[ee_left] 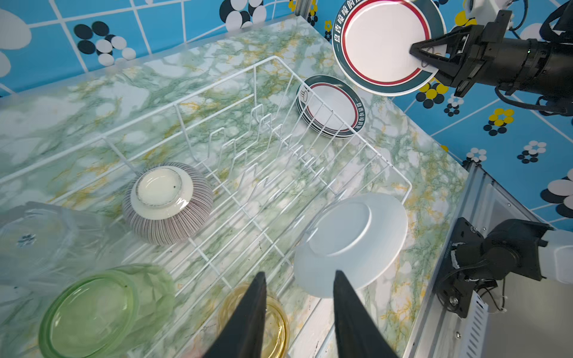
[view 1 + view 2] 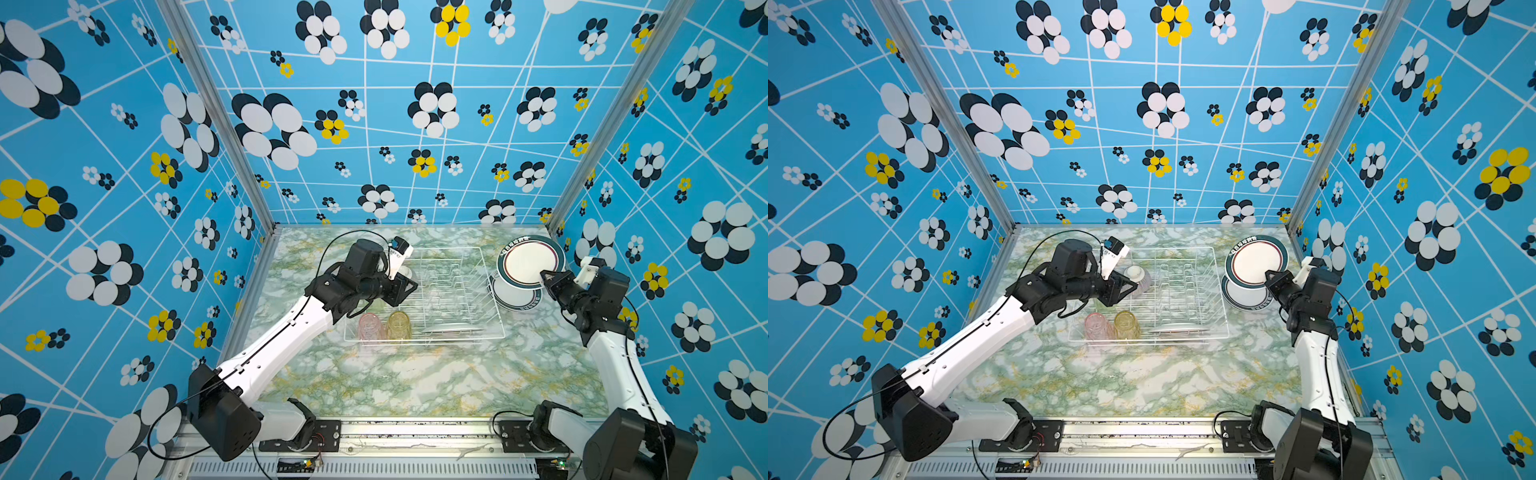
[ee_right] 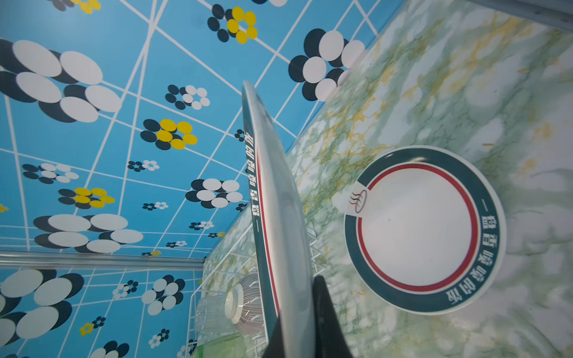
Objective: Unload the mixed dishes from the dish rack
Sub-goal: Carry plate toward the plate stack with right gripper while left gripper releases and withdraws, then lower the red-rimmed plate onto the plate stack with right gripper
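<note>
Stacking step: right hand (image 2: 545,276) grips a plate (image 2: 525,262) near the stack (image 2: 515,300); next, lay it flat there. Left hand (image 1: 300,274) is open, empty.

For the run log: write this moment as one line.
left gripper open over dish rack | right gripper shut on held plate, near plate stack | in rack: racked plate, bowl, tumblers
</note>
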Robot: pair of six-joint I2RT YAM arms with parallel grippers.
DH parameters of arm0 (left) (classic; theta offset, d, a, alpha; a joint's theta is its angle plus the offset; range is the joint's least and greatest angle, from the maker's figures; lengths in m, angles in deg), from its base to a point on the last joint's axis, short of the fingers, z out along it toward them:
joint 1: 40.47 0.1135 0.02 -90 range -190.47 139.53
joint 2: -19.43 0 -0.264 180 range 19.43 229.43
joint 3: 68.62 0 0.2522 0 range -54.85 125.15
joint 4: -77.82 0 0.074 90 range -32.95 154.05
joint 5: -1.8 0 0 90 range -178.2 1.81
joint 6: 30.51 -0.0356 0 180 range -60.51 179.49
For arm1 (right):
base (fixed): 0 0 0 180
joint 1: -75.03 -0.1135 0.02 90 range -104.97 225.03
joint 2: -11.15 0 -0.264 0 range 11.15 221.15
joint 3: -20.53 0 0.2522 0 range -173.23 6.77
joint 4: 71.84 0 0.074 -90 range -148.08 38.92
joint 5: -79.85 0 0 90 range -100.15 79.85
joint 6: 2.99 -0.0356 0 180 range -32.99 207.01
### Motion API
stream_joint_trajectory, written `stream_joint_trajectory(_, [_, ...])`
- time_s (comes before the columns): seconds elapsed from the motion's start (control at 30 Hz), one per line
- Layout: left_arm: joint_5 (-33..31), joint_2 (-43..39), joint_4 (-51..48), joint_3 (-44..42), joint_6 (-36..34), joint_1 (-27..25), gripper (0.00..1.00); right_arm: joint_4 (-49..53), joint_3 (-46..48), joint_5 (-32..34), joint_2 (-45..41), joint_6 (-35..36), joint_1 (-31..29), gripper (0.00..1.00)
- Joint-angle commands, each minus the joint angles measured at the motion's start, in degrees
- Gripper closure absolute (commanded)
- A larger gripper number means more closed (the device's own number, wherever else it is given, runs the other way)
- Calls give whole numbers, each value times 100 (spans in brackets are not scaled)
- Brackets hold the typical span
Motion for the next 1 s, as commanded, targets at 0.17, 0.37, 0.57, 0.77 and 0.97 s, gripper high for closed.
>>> stream_joint_trajectory(0.17, [-410,-94,-132,-161,-288,-35,62,-869,451,173,703,-260,91,100])
stream_joint_trajectory(0.37, [-310,137,-136,-25,-323,-31,62,-1125,557,243,1114,-333,99,100])
stream_joint_trajectory(0.57, [-301,243,-116,26,-340,-26,62,-1355,637,347,1412,-385,109,100])
stream_joint_trajectory(0.77, [-235,378,-121,75,-332,-42,62,-1658,646,234,1808,-523,117,100])
stream_joint_trajectory(0.97, [-212,507,-120,147,-323,-44,62,-1796,645,147,2040,-579,117,100])
